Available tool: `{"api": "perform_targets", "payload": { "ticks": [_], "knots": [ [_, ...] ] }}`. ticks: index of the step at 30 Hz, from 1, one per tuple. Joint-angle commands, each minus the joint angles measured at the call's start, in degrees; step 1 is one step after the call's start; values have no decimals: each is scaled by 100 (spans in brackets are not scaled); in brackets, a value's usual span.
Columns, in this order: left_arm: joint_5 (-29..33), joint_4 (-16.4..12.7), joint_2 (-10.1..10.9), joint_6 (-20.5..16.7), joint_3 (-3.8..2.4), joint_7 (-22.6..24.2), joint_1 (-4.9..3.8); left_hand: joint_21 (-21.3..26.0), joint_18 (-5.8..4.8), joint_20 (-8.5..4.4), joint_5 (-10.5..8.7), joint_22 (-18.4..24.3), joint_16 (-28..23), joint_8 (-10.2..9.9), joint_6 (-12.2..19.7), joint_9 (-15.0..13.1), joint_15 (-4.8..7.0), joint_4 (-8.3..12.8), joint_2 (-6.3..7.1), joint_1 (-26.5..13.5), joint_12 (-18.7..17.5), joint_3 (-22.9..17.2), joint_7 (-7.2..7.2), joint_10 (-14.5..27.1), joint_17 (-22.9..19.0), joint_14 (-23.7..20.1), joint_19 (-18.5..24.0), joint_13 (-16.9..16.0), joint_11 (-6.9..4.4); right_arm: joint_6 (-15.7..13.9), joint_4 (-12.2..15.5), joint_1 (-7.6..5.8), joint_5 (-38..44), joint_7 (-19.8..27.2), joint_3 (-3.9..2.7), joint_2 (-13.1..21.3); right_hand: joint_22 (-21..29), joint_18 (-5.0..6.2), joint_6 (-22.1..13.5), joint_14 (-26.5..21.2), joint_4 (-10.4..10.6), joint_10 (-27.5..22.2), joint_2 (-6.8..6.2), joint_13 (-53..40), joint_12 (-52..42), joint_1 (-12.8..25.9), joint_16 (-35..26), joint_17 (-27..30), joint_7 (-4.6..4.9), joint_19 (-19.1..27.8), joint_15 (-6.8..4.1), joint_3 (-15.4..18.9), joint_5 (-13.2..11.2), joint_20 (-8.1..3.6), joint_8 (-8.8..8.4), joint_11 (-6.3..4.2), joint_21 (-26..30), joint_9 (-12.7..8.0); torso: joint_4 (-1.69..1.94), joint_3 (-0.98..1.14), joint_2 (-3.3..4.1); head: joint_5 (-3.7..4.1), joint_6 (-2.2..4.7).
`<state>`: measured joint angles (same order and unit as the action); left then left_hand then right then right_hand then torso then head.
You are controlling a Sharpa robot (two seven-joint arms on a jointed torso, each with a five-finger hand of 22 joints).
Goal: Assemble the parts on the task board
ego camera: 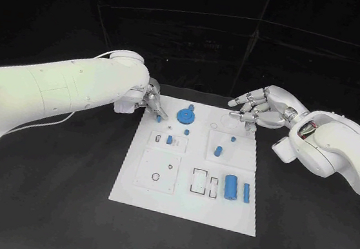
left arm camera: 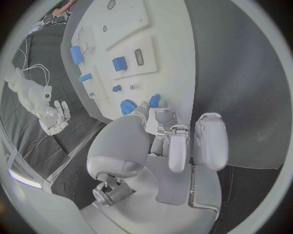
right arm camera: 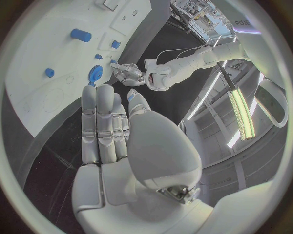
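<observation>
At the left of the head view, the left hand (ego camera: 151,101) is positioned at the upper left corner of the task board (ego camera: 183,200). A small blue part (ego camera: 158,119) is seen at its fingertips (left arm camera: 160,116); in the left wrist view the fingers are drawn together around this piece, so it is judged to be pinched, with the remaining fingers curled in toward the palm. The part lies directly below the hand in the frame, at the board's left edge.

Just right of it, the round blue gear-like part (ego camera: 186,114) stands on the board near its upper edge, with a small blue piece (ego camera: 169,139) below it in a raised panel. The coming move is judged to turn on the short gap between the pinched part and these seats; the left hand is much the nearer.

Toward the centre, an oblong blue part (ego camera: 219,150) lies tilted. Lower right, a blue cylinder (ego camera: 229,187) and a slimmer blue pin (ego camera: 247,191) lie side by side, long axes running up the frame.

At the upper right, the right hand (ego camera: 257,108) hovers over the board's upper right corner, fingers apart and holding nothing. No obstruction is seen between it and the board.
</observation>
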<state>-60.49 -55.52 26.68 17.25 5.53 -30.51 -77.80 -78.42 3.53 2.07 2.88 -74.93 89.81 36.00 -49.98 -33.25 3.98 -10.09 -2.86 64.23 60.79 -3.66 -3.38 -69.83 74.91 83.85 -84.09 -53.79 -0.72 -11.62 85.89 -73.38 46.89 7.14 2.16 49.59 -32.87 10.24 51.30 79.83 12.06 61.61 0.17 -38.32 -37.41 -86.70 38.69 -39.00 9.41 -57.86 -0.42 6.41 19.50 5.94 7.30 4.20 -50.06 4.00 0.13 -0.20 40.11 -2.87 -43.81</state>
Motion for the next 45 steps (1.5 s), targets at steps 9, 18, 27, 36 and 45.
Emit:
{"api": "perform_targets", "payload": {
  "ticks": [9, 18, 27, 36, 45],
  "knots": [
    [53, -115, 56, -187, -3, 171, -6, -10, -15, -70, -9, -62, 19, 86, -97, -3, 110, 515, -362, 749, 148, -550, 137, -171, 1509, 615, -40, -151, -126, 31, 4, -10, 9, 53, -3, -5, 11, 25, -35, -44, 44, -31, 12, 9, 16, -8, -35, 8, -7, -13, 19, -5, 25, 12, 28, -4, 42, 3, -4, -1, 2, 15, -29],
    [130, -470, 337, -576, -18, 334, -11, -16, -23, -122, -20, -82, 19, 144, -70, -61, 132, 806, -371, 937, 207, -940, 135, -277, 1509, 615, -45, -232, -125, 37, 6, -10, 9, 56, -3, 5, 11, 25, -35, -44, 44, -31, 12, 9, 16, -8, -35, 8, -7, -13, 19, -5, 25, 12, 28, -4, 42, 3, 16, 1, -8, 22, -50],
    [148, -1235, 829, -1007, -32, 420, -24, -25, -27, -125, -19, -98, 19, 173, -80, -85, 132, 860, -331, 908, 239, -1047, 138, -326, 1509, 615, -51, -269, -129, 43, -1, -10, 9, 61, -3, 6, 13, 25, -35, -46, 49, -33, 12, 11, 16, -4, -47, 15, -7, -12, 20, -4, 31, 13, 30, -3, 46, 3, 7, 1, -3, 4, -61],
    [13, -2060, 1301, -1590, -12, 601, 87, -40, -31, -130, -19, -121, 19, 197, -84, -106, 138, 917, -280, 883, 243, -1168, 146, -355, 1509, 615, -61, -274, -137, 47, -19, -10, 9, 65, -3, 0, 13, 25, -35, -46, 49, -33, 12, 11, 16, -4, -47, 15, -7, -12, 20, -4, 31, 13, 30, -3, 46, 3, 9, 5, -5, -58, -57],
    [-322, -2589, 1611, -1922, 16, 758, 296, -68, -39, -137, -20, -160, 19, 213, -89, -121, 145, 968, -218, 860, 240, -1289, 154, -380, 1509, 615, -79, -270, -145, 41, -48, -10, 9, 71, -3, 2, 13, 25, -35, -46, 49, -33, 12, 11, 16, -4, -47, 15, -7, -12, 20, -4, 31, 13, 30, -3, 46, 3, 17, -13, -9, -62, -68]
  ]
}}
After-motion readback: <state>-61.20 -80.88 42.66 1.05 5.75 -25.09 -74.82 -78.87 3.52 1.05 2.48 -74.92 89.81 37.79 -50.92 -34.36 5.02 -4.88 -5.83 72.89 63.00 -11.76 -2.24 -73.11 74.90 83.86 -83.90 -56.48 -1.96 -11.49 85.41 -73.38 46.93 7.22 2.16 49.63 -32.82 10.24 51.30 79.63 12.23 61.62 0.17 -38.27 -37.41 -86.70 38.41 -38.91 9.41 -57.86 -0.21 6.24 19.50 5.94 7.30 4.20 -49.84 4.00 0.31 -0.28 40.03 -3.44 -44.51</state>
